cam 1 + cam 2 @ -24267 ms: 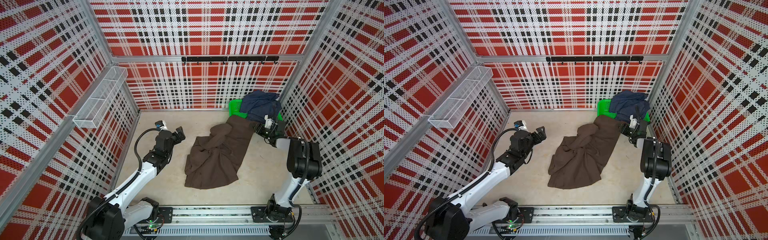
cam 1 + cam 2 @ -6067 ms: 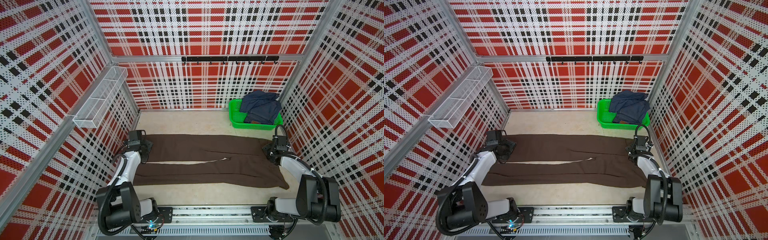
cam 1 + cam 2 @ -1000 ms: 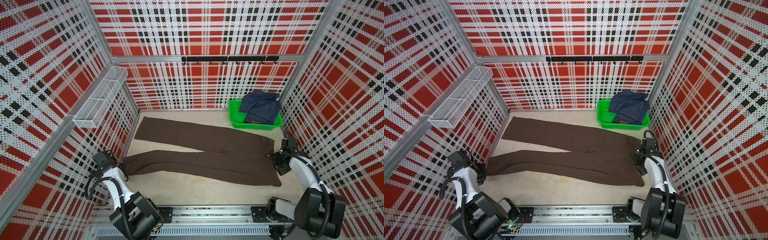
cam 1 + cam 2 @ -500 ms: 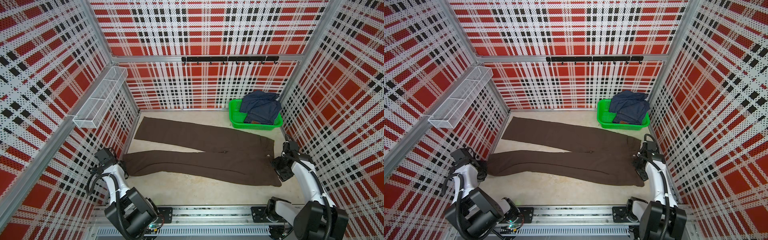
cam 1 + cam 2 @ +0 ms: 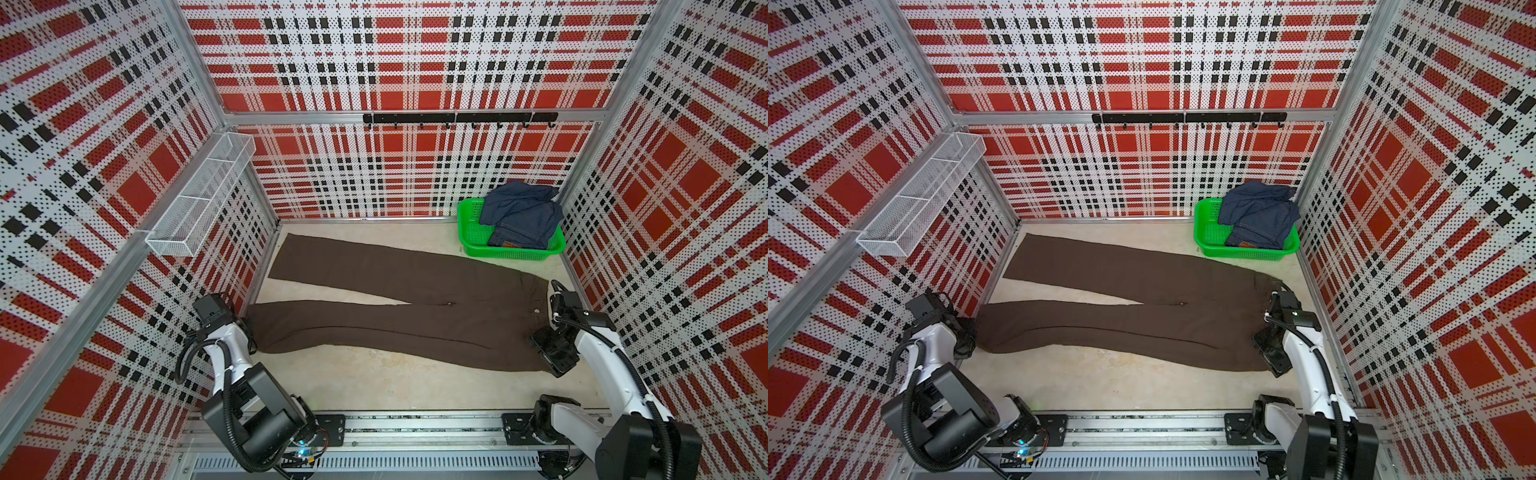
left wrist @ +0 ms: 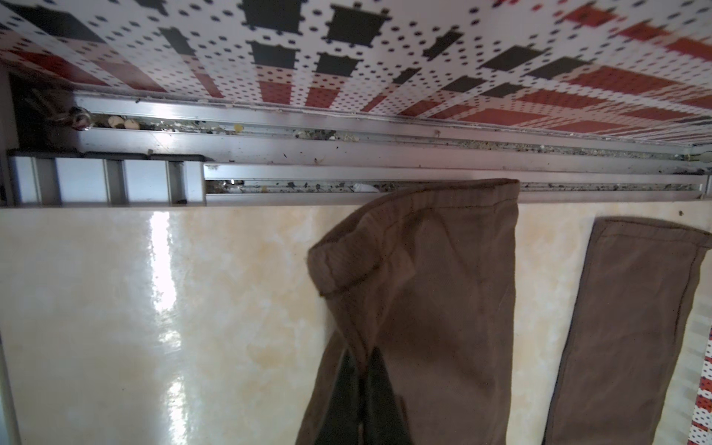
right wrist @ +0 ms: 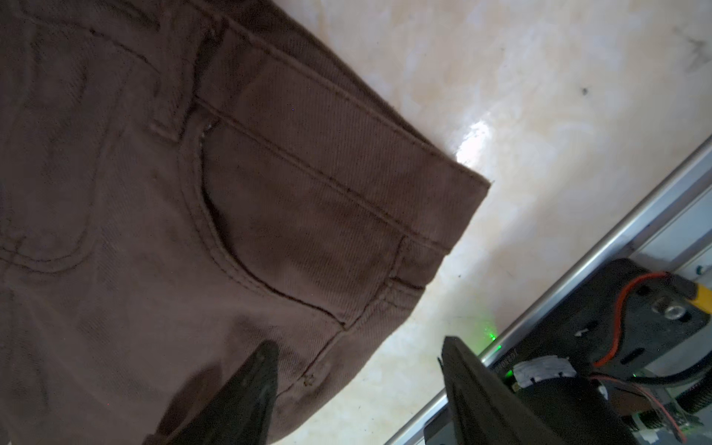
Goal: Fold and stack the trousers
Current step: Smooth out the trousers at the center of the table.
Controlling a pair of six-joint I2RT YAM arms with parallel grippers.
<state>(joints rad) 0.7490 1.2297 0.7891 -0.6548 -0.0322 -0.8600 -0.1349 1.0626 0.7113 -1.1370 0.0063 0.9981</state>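
- In both top views the trousers (image 5: 415, 328) lie spread flat across the bench (image 5: 374, 386). The waist is at 3 o'clock and the two legs splay toward 9 and 10 o'clock. No fold shows yet, so I judge the laying-out done, with all folding and stacking left.
- In a top view the left tool (image 5: 971, 332) sits at 8 o'clock against the nearer leg's hem. The right tool (image 5: 1271, 357) is at 4 o'clock, by the waist's near corner. A green basket (image 5: 1208, 245) at 1 o'clock holds jeans (image 5: 1258, 216). Their tan patch (image 5: 1246, 244) is too small to read.
- In the left wrist view, the left tool (image 6: 362, 393) is together, clamped on the edge of the nearer leg, and the cloth puckers up toward the hem. The other leg lies flat just beside it. No writing shows.
- In the right wrist view, the right tool (image 7: 358, 346) stands apart and holds nothing. One finger (image 7: 246, 385) hangs over the cloth beside the pocket, the other over bare bench. The waistband shows stitching and a belt loop, but no brand or label.
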